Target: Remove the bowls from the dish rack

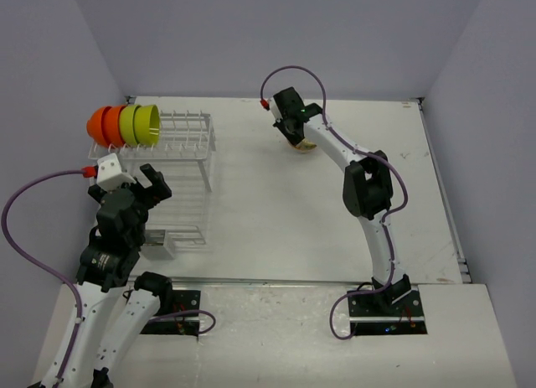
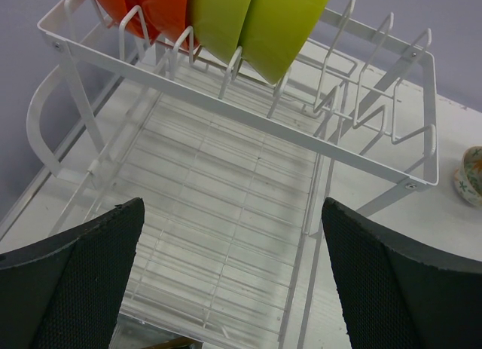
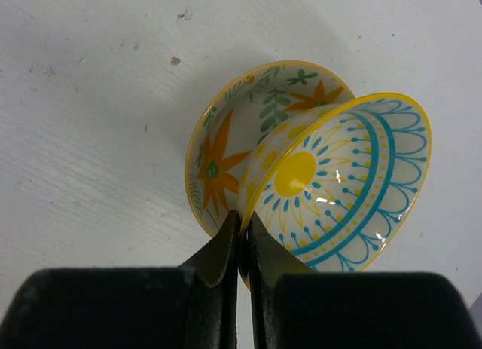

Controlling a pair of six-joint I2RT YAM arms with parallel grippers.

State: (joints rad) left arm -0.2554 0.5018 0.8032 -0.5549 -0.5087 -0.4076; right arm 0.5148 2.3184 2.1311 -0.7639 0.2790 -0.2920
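The white wire dish rack [image 1: 188,166] stands at the left of the table. Two orange bowls [image 1: 104,125] and two lime-green bowls [image 1: 142,124] stand on edge at its far end; in the left wrist view the orange ones [image 2: 151,10] and green ones [image 2: 252,25] lean between prongs of the rack [image 2: 241,100]. My left gripper [image 1: 154,183] is open and empty above the rack's near part [image 2: 233,236]. My right gripper [image 1: 293,126] is shut [image 3: 242,228] on the rim of a cream bowl with blue pattern [image 3: 354,176], tilted into a flower-patterned bowl [image 3: 222,157] on the table.
The patterned bowls [image 1: 304,144] sit at the back middle of the white table [image 1: 276,212]; one shows at the right edge of the left wrist view [image 2: 471,176]. A small box-like holder [image 1: 157,237] hangs at the rack's near end. Grey walls close the back and sides.
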